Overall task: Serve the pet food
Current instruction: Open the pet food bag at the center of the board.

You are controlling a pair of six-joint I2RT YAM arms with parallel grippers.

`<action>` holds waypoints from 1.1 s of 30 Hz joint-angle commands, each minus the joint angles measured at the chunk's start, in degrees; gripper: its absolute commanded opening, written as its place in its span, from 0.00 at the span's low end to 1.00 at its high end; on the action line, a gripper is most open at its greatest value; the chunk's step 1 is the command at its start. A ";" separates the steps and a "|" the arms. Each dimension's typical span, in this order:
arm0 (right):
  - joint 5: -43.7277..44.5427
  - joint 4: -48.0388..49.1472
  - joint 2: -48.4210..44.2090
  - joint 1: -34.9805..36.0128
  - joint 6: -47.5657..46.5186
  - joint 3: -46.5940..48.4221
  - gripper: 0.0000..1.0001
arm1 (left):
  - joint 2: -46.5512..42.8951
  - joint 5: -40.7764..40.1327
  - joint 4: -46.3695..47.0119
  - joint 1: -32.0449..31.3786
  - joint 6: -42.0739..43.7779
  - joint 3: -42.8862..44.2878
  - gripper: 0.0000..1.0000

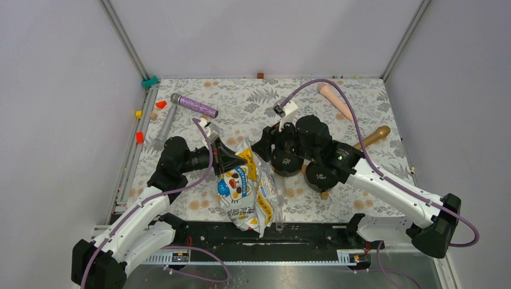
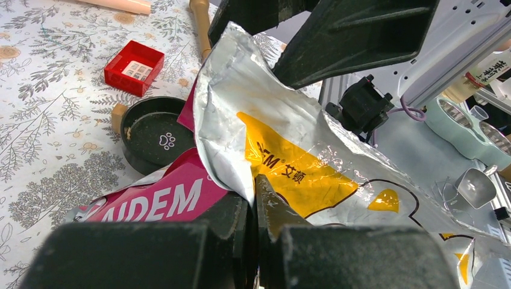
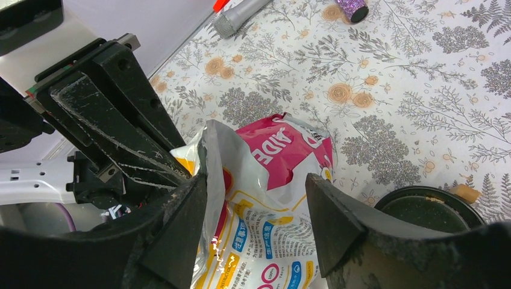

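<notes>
Pinching the opened foil lip of the pet food bag (image 1: 244,194), the left pincer (image 2: 254,188) is clamped tight on it, while the right pincer (image 3: 256,180) stands spread wide, one finger touching that lip. The bag hangs from the left pincer above the worktop (image 1: 253,102) with its bottom reaching the near edge; no kibble shows. A dark bowl (image 2: 141,161) sits just beside the bag's mouth, a red box (image 2: 134,66) beyond it.

Strewn over a floral-printed tablecloth (image 1: 253,102): a glittery purple cylinder (image 1: 196,106), a grey rod (image 1: 166,125), a peach stick (image 1: 335,101), a wooden handle (image 1: 375,136), a red square box (image 2: 134,67).
</notes>
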 commanded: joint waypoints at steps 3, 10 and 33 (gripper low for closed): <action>-2.65 -7.83 1.44 0.42 -0.49 -3.15 0.62 | -2.78 6.84 10.55 -0.98 -0.81 6.33 0.00; -5.99 -9.29 1.99 1.80 -1.31 -3.96 0.62 | -2.90 7.02 9.90 -0.98 -0.46 6.60 0.00; 0.58 -7.24 8.04 2.40 2.94 8.77 0.62 | -3.04 8.86 10.25 -1.15 -1.60 6.73 0.00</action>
